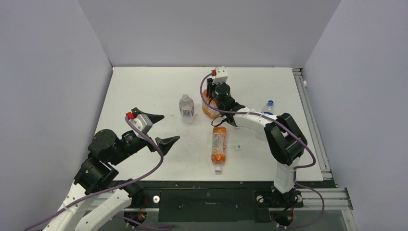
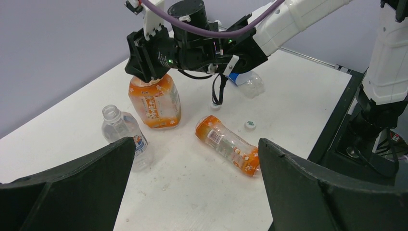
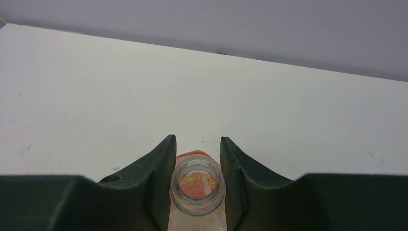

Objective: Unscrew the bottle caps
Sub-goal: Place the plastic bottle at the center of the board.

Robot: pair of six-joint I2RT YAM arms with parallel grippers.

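Our right gripper (image 3: 197,149) squeezes the open neck of the wide orange bottle (image 2: 155,103), far middle — a loose white cap (image 2: 249,125) lies nearer. Our left gripper (image 2: 195,154) hangs wide apart, near left. We should let go gently, without tipping it.

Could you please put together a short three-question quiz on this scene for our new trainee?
1. True or false: the wide squarish orange plastic bottle gripped by the right claw has its cap on.
2. The slim orange plastic bottle is: A) upright, B) lying on its side, C) held in a claw.
3. Fill in: the left claw is ____ (open or shut).
Key: 1 false; 2 B; 3 open.
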